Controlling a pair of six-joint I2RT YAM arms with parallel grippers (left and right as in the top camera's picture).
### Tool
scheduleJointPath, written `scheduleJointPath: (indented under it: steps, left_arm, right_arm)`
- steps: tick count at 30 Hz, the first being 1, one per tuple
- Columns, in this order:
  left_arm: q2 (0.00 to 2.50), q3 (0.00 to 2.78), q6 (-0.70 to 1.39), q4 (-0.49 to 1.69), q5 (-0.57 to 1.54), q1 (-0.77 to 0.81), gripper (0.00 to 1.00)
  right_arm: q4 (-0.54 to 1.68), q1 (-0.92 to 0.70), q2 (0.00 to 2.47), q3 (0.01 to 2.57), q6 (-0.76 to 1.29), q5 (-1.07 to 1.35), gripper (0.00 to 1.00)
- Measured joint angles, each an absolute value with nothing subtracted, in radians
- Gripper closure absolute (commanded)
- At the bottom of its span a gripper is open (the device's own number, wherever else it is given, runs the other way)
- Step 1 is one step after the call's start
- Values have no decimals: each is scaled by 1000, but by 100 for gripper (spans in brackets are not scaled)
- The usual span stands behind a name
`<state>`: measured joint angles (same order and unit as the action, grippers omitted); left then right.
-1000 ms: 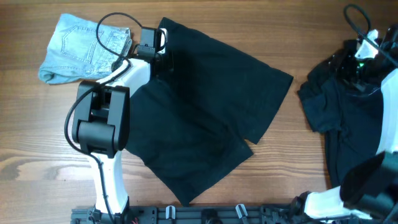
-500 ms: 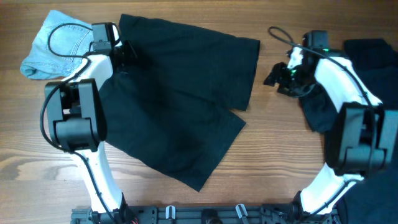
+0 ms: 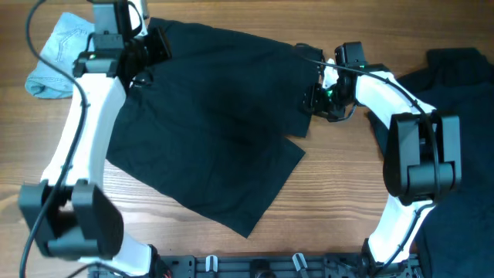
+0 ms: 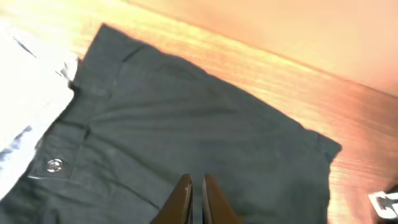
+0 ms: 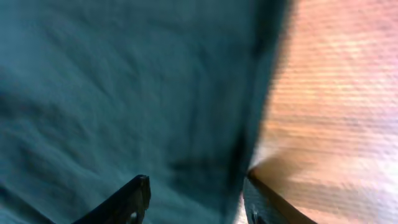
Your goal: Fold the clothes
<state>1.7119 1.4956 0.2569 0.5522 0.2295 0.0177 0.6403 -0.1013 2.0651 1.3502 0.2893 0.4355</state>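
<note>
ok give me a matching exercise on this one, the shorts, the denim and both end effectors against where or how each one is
Things:
1. black shorts
2. denim garment
3. left end effector
4. right end effector

Place or state:
a. fingers apart, over the shorts' edge
b. spread out in the middle
c. fingers together
d. folded at the far left

Pairs: 1-b, 2-d, 3-c, 4-a
</note>
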Motion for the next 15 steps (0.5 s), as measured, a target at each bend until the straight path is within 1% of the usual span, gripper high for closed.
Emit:
scheduleJointPath:
  steps: [1, 2, 3, 4, 5, 11, 12, 13, 14, 15]
  left_arm:
    - [1684, 1496, 248, 573, 227, 18, 91]
    - [1655, 1496, 244, 589, 225, 18, 91]
    - [1632, 1496, 242, 601, 222, 18, 91]
    - [1608, 1496, 241, 622, 221, 18, 91]
    - [1590, 1496, 240, 637, 221, 18, 90]
    - [1548, 1496, 237, 705, 214, 18, 90]
    - [1548, 1496, 237, 709, 214, 18, 90]
    - [1548, 1496, 237, 710, 214, 18, 89]
    - [1548, 1496, 237, 711, 214, 18, 89]
    - [1548, 1496, 237, 712, 214, 18, 88]
  right_arm:
    - [621, -101, 2072, 1350, 287, 458, 67]
    - [612, -101, 2077, 1350, 284, 471, 78]
    - [611, -101, 2082, 1350, 282, 473, 86]
    - [609, -99, 2095, 1350, 279, 489, 92]
    - [608, -96, 2098, 1349, 281, 484, 96]
    - [633, -45, 2103, 1364, 290, 450, 96]
    - [634, -15, 2104, 1374, 286, 429, 95]
    - [637, 22, 2108, 1388, 283, 410, 80]
    - [639, 56, 2114, 1403, 279, 399, 54]
    - [645, 101, 2123, 1425, 261, 399, 50]
